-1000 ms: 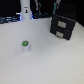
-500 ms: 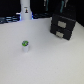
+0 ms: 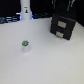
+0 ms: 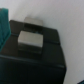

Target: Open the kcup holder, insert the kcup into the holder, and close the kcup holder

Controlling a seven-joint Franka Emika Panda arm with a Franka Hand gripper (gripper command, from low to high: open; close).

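Kcup holder (image 3: pixel 63 26) is the black boxy unit standing on the white table (image 3: pixel 45 62) toward the exterior view's upper right, with two pale handles stacked one above the other on its front face. Both drawer fronts look flush with the body, so the unit reads as closed, though the picture is too soft to be sure of the seams.

In the wrist view the kcup holder (image 4: pixel 37 55) fills most of the picture as a dark block seen from close above, its top surface dull and its edges blurred. Two pale grey handles, one beyond the other, stick out from the unit's dark drawer fronts. A teal strip (image 4: pixel 4 27) shows at the picture's edge, and a white surface lies beyond the block.

The kcup (image 3: pixel 24 45), a tiny white cup with a green top, stands upright on the table well apart from the holder, toward the exterior view's left and nearer the camera. Nothing touches it.

The gripper cannot be made out clearly in either view, so whether its jaws are spread or closed cannot be told. A white upright object (image 3: pixel 25 10) stands at the back of the table.
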